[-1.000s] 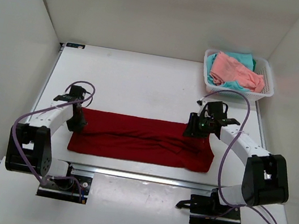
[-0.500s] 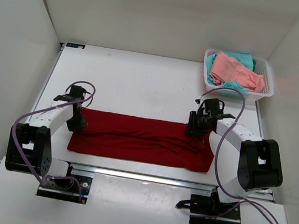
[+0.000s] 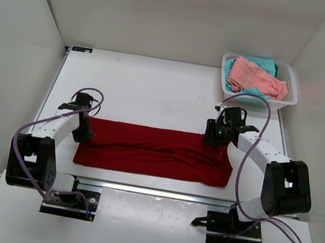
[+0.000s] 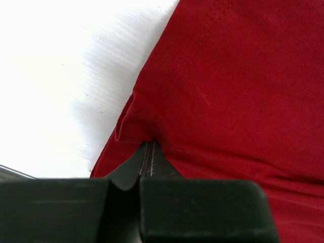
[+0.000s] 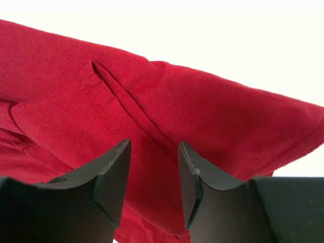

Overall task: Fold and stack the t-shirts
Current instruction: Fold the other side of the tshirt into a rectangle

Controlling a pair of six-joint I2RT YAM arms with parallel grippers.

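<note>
The dark red t-shirt (image 3: 154,152) lies folded into a long band across the near part of the table. My left gripper (image 3: 83,134) is shut on its left edge, and the left wrist view shows the cloth (image 4: 238,86) pinched between the closed jaws. My right gripper (image 3: 213,136) is open just above the shirt's far right corner, and the red cloth (image 5: 167,111) shows between its spread fingers. The salmon pink t-shirt (image 3: 254,76) and the teal t-shirt (image 3: 264,64) lie in the basket.
The white mesh basket (image 3: 293,87) stands at the far right corner of the table. White walls close in the left, back and right. A metal rail (image 3: 151,191) runs along the near edge between the arm bases.
My right gripper has shifted slightly along the shirt's far right corner, swinging left then back. The left gripper and the shirt have not moved.
</note>
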